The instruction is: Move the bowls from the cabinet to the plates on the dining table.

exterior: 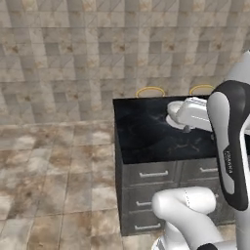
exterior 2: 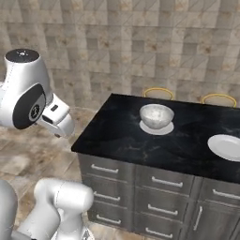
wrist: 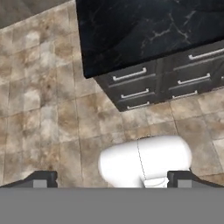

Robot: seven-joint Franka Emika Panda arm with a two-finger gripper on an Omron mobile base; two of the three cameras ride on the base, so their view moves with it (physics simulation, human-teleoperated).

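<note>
One marbled grey-white bowl (exterior 2: 157, 115) sits on a plate (exterior 2: 156, 127) on the table (exterior 2: 122, 136), near its back edge; second plate (exterior 2: 226, 146) lies bare well apart on the same table. Hand (wrist: 112, 178) has fingers spread wide, nothing between them, hanging over floor tiles (wrist: 48, 122) off the table's end.

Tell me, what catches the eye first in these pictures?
The long black marble table against the tiled wall, with a grey-white bowl sitting on a small white plate. Further right lies a second plate with nothing on it. The open gripper hangs over the floor beside the table.
</note>
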